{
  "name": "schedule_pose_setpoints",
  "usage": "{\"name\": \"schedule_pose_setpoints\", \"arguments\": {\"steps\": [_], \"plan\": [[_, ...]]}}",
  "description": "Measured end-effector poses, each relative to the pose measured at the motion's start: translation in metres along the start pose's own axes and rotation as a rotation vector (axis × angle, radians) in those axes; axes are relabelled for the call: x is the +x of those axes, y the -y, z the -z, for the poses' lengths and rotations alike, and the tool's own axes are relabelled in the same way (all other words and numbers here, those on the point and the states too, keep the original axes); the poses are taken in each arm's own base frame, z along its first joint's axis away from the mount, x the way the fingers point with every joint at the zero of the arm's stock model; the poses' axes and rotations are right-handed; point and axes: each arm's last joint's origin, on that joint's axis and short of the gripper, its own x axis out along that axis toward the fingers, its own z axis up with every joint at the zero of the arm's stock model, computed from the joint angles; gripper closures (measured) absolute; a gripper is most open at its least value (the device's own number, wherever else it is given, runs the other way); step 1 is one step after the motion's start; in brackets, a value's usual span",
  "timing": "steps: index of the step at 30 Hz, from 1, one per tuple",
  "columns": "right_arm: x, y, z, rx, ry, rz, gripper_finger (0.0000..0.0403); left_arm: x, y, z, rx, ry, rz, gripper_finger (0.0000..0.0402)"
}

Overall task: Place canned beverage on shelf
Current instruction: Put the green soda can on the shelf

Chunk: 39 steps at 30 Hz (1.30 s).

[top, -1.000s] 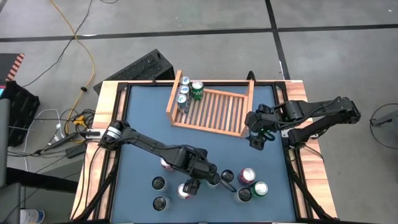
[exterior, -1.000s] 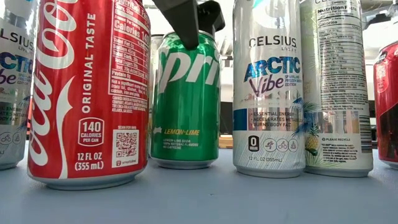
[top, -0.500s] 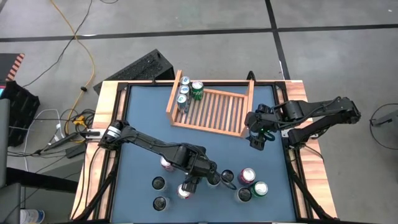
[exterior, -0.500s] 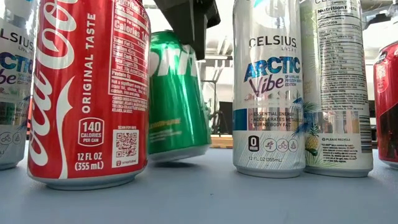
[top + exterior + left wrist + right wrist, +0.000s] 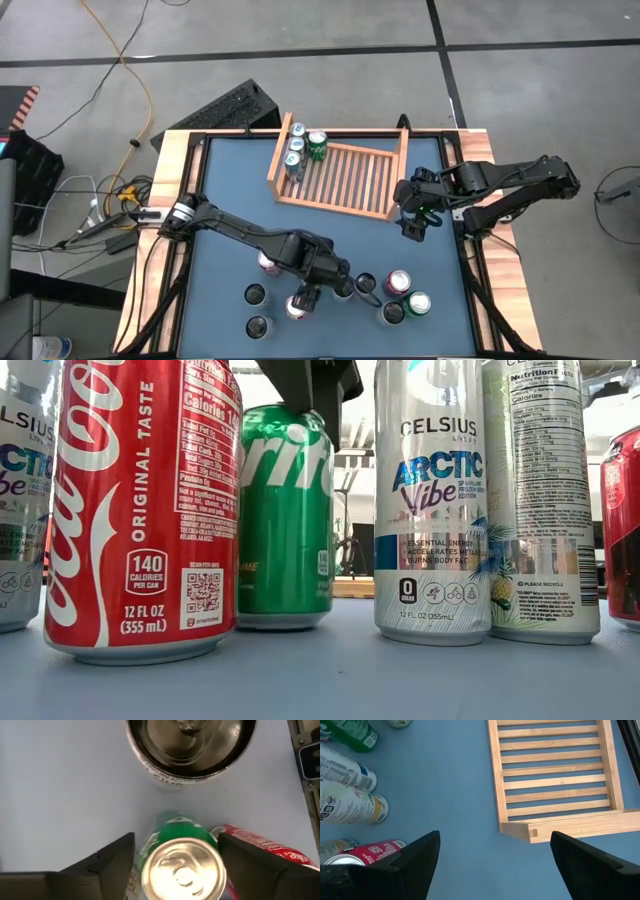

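Left gripper (image 5: 175, 852) straddles the green Sprite can (image 5: 181, 865), jaws apart, not clamped; slick, rigid, topple-prone — grip mid-body. Right gripper (image 5: 495, 852) gapes beside shelf (image 5: 555, 780).

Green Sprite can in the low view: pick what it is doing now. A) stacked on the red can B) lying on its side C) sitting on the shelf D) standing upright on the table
D: the green Sprite can stands upright on the blue table, under the left tool.
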Motion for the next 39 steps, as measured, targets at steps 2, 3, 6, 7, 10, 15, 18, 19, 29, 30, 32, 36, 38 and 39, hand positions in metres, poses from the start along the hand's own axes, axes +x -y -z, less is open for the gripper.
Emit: {"name": "schedule_pose_setpoints", "arguments": {"steps": [2, 3, 6, 7, 10, 15, 18, 19, 29, 30, 32, 36, 38, 39], "plan": [[0.000, 0.000, 0.000, 0.000, 0.000, 0.000, 0.0037, -0.004, 0.000, 0.000, -0.026, -0.009, -0.008, 0.0105], [0.000, 0.000, 0.000, 0.000, 0.000, 0.000, 0.0037, -0.006, 0.000, 0.001, -0.038, -0.022, -0.019, 0.0095], [0.000, 0.000, 0.000, 0.000, 0.001, 0.000, 0.0037, -0.007, 0.001, 0.006, -0.078, -0.075, -0.026, 0.0077], [0.000, 0.000, 0.000, 0.000, 0.001, 0.001, 0.0037, -0.008, 0.003, 0.006, -0.086, -0.082, -0.027, 0.0076], [0.000, 0.000, 0.000, 0.000, 0.002, 0.001, 0.0037, -0.008, 0.009, 0.007, -0.070, -0.082, -0.047, 0.0076], [0.000, 0.000, -0.001, 0.003, 0.013, 0.003, 0.0037, -0.006, 0.018, 0.004, -0.035, -0.048, -0.062, 0.0079], [0.000, 0.000, -0.001, 0.003, 0.015, 0.003, 0.0037, -0.005, 0.017, 0.003, -0.043, -0.030, -0.070, 0.0079], [0.000, 0.000, -0.001, 0.003, 0.016, 0.003, 0.0037, -0.005, 0.016, 0.003, -0.046, -0.032, -0.071, 0.0079], [0.000, 0.000, -0.002, 0.004, 0.018, 0.002, 0.0037, -0.022, 0.009, -0.003, -0.151, -0.004, -0.062, 0.0079], [0.000, 0.000, -0.002, 0.004, 0.018, 0.002, 0.0037, -0.024, 0.011, -0.004, -0.161, -0.003, -0.059, 0.0078], [0.000, 0.000, -0.002, 0.004, 0.018, 0.002, 0.0037, -0.025, 0.016, -0.003, -0.176, -0.004, -0.068, 0.0078], [0.000, 0.000, -0.002, 0.004, 0.019, 0.002, 0.0037, -0.014, 0.028, -0.001, -0.157, -0.040, -0.079, 0.0078], [0.000, 0.000, -0.002, 0.004, 0.020, 0.001, 0.0037, -0.008, 0.030, -0.001, -0.162, -0.042, -0.075, 0.0078], [0.000, -0.001, -0.002, 0.004, 0.021, 0.001, 0.0037, -0.007, 0.030, -0.002, -0.164, -0.036, -0.071, 0.0078]]}}
